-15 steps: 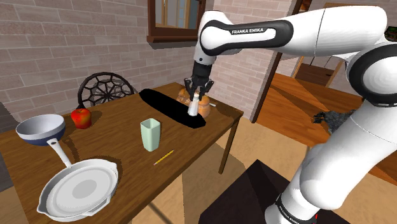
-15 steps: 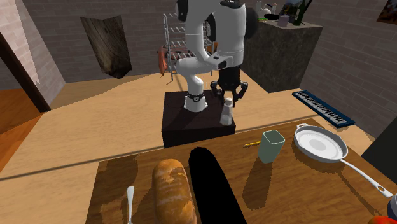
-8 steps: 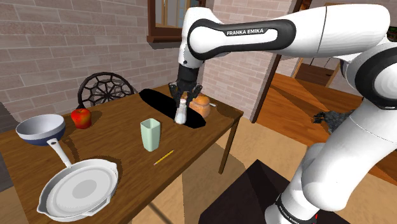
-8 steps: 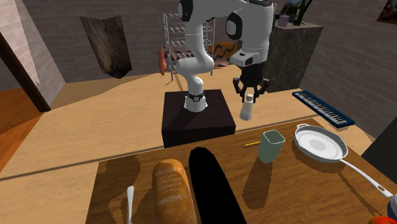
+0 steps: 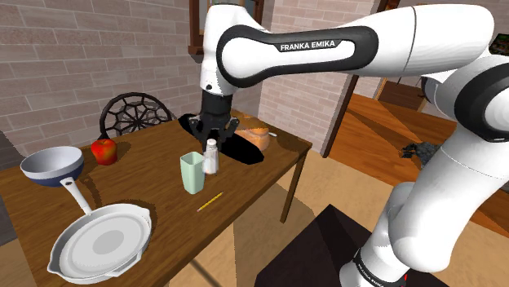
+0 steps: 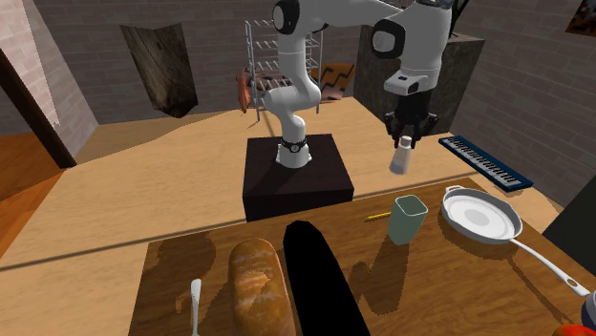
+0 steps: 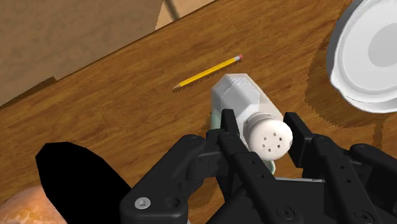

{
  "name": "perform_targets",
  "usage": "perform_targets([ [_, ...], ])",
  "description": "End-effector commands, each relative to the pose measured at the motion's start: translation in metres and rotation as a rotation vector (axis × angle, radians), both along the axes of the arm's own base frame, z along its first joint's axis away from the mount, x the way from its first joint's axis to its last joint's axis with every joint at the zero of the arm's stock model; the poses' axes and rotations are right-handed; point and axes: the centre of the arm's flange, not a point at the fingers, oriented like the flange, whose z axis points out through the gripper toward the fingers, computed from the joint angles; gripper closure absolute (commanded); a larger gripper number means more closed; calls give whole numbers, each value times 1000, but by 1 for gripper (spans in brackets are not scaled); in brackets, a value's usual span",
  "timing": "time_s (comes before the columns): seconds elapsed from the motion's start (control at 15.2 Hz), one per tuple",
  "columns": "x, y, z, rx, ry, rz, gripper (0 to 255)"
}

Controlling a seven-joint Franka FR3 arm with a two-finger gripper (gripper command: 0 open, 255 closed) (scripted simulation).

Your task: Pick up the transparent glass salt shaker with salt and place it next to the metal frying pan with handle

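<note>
The white frying pan (image 5: 99, 243) lies at the shoulder view's left. Next stands the green cup (image 5: 192, 173). Above it in the air is the salt shaker (image 5: 211, 156), its top clamped in the gripper (image 5: 210, 140). The arm half hides the bread (image 5: 259, 135).

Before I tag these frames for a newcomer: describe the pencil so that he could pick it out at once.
On the wooden table, find the pale green cup. Beside it, toward the table edge nearest the robot's stand, lies the pencil: flat, thin and yellow with a red end, unlike the upright cup and the round white frying pan.
</note>
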Motion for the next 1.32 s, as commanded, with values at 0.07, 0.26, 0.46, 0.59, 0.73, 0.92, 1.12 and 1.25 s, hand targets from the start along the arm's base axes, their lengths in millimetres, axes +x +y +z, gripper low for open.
perform_targets([
  [0.07,-8,39,1,0,0,-1,255],
  [0.26,-17,78,1,0,0,-1,255],
  [0.46,-25,116,1,0,0,-1,255],
  [0.59,-31,142,2,0,0,-1,255],
  [0.73,-36,168,2,0,0,-1,255],
  [0.92,-42,197,-4,0,0,-1,255],
  [1.12,-42,197,-19,0,0,-1,255],
  [1.25,-42,197,-30,0,0,-1,255],
])
